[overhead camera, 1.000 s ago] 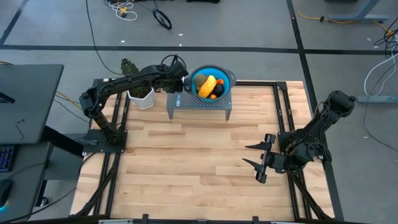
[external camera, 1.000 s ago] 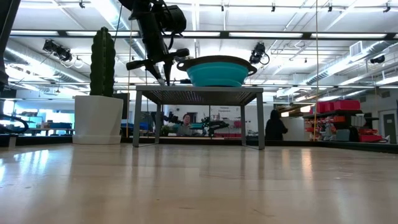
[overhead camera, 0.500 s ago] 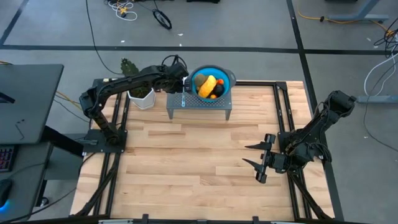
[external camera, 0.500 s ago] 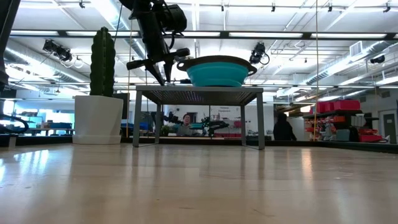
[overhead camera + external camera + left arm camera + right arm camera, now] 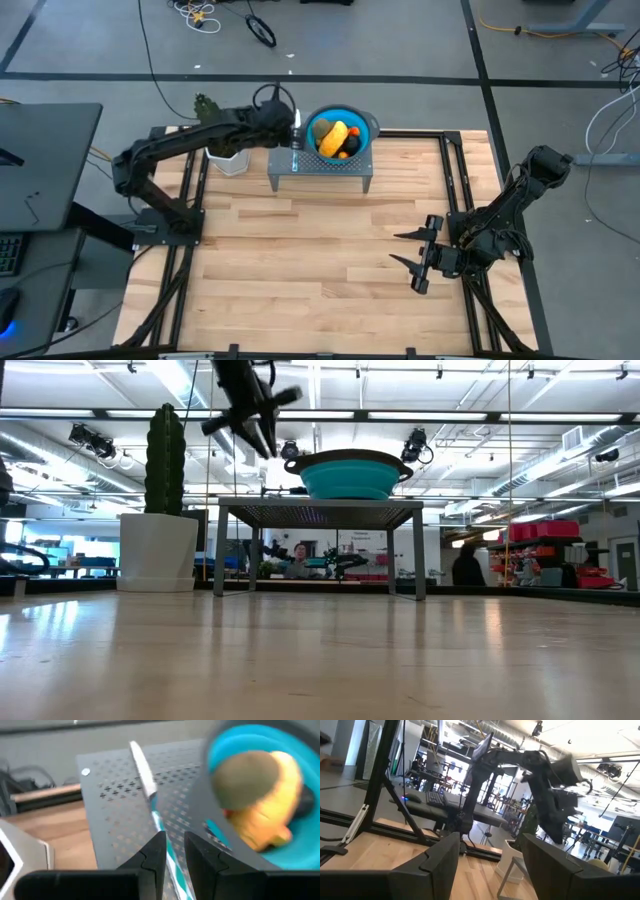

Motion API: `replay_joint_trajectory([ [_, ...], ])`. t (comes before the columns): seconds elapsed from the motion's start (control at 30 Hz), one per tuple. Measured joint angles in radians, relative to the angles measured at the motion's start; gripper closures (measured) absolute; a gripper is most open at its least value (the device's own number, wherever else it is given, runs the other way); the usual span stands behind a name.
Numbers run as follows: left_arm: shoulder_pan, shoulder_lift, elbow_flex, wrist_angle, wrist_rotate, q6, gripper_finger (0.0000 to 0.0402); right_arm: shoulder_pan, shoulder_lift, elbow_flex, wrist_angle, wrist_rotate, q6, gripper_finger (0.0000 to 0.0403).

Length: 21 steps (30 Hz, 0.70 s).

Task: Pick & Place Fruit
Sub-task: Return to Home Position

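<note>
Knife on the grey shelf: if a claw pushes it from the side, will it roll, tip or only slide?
The knife lies flat and thin on the perforated shelf, so it would probably slide, not roll. It looks stiff. Its low profile may make pinching it awkward.

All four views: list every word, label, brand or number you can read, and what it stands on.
No text can be read. The strainer bowl, knife, shelf and cactus pot show no lettering; anything in the room behind is too small to tell.

Bright ceiling strip lights (image 5: 185, 382) flood the room evenly, laying pale glare on the wooden table (image 5: 140, 628), shadows soft.
</note>
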Motion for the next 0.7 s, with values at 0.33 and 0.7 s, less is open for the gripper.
replay_joint_trajectory([
  [0.33,-0.24,-0.046,0.001,0.106,-0.149,0.188,0.0325,0.02,0.0,0.0,0.0,0.107,0.03,0.0179],
  [0.7,-0.52,-0.045,0.001,0.202,-0.381,0.297,0.0325,0.02,0.0,0.0,-0.028,0.254,0.03,0.0179],
])
